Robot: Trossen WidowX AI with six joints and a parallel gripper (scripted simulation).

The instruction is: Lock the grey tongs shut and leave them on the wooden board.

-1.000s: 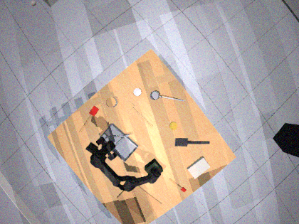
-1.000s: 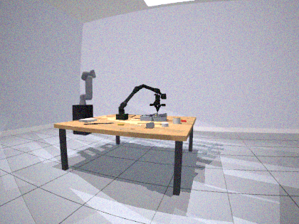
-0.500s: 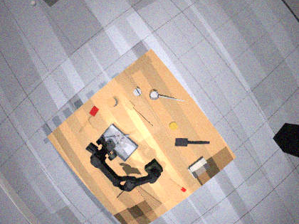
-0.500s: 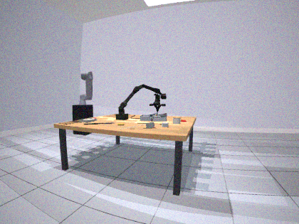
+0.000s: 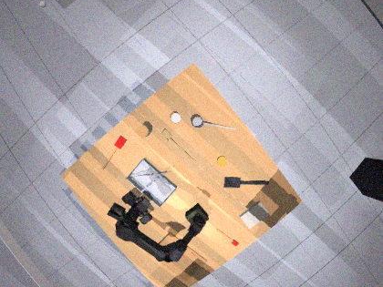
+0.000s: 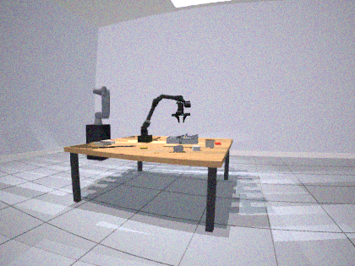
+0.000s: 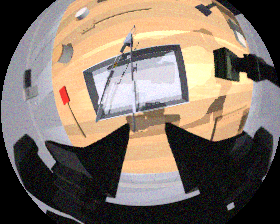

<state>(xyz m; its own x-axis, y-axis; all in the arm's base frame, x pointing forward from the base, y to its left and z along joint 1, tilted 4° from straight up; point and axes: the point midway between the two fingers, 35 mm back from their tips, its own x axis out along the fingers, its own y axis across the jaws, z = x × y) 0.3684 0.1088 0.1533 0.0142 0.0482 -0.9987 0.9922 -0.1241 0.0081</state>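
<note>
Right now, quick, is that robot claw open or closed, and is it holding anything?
Black two-fingered claw: open partway, holding nothing, above the grey metal roasting tin.

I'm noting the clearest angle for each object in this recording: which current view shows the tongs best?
The wrist view: the tongs appear there as two spread arms across the roasting tin. The top view shows them smaller, as thin crossing lines; the exterior view leaves their shape unclear.

The robot arm (image 5: 150, 247) (image 6: 160, 97) is matte black, with chunky joints and tapered jaws.
</note>
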